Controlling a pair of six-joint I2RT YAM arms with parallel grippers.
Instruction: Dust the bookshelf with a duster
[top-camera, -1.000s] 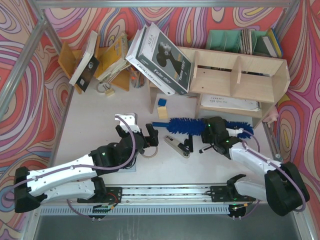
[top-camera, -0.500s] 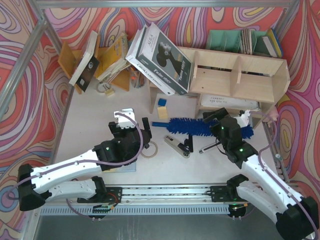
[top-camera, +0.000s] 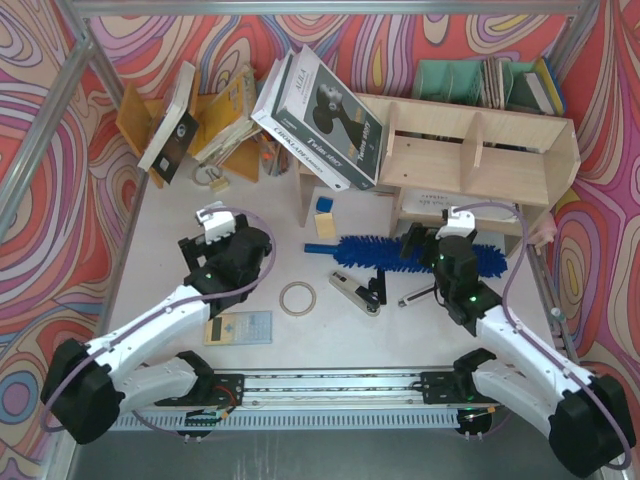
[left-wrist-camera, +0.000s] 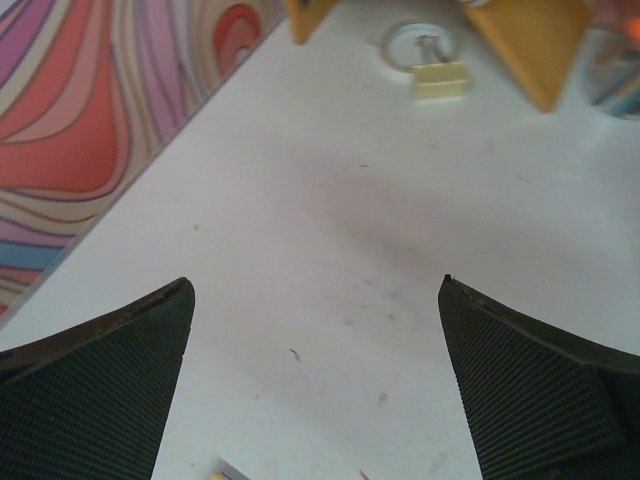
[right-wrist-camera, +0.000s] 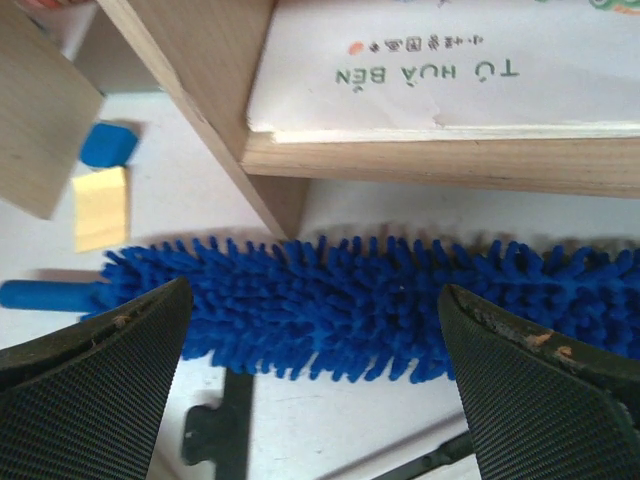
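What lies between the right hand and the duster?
Nothing. In the right wrist view the open right hand hangs directly over the duster, with no object between them.

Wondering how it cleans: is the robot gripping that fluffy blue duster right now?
No, the right gripper stands wide open above the duster, which lies flat by the bookshelf.
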